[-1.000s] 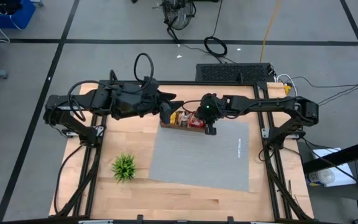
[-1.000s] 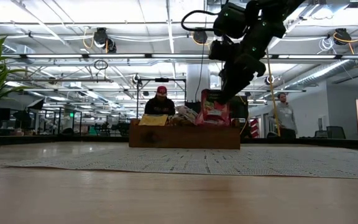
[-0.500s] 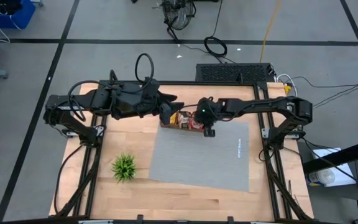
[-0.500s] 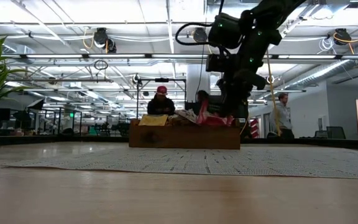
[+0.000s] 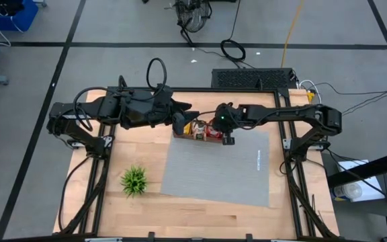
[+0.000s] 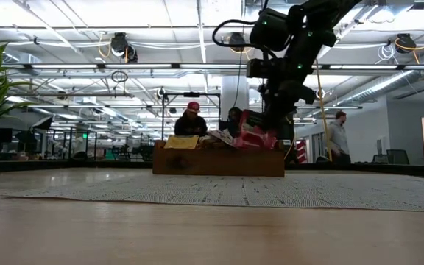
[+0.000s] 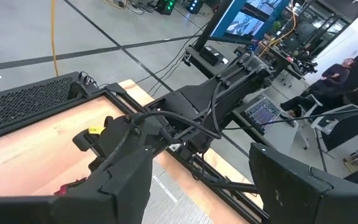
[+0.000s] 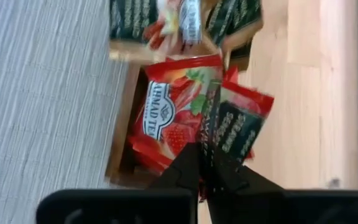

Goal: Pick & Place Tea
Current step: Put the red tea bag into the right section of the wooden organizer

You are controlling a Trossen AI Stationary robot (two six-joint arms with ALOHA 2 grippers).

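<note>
Right gripper pinching a red tea packet at the wooden tray

The right gripper (image 8: 205, 163), fingers closed, pinches what seems one red strawberry tea packet (image 8: 173, 115) just over the tray (image 5: 195, 136) of packets; the left gripper (image 5: 180, 121) waits wide beside it.

Wooden table (image 5: 200, 208) bearing grey mat (image 5: 217, 171), tray (image 6: 218, 163), plant (image 5: 134, 179).

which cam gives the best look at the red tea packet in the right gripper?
Right wrist view: the red tea packet is mid-frame, label readable, pinched edge-on in the shut right gripper over the wooden tray. Low view shows it tilted above the tray. High view shows only a red speck under the arm. Left wrist view doesn't show it.
</note>
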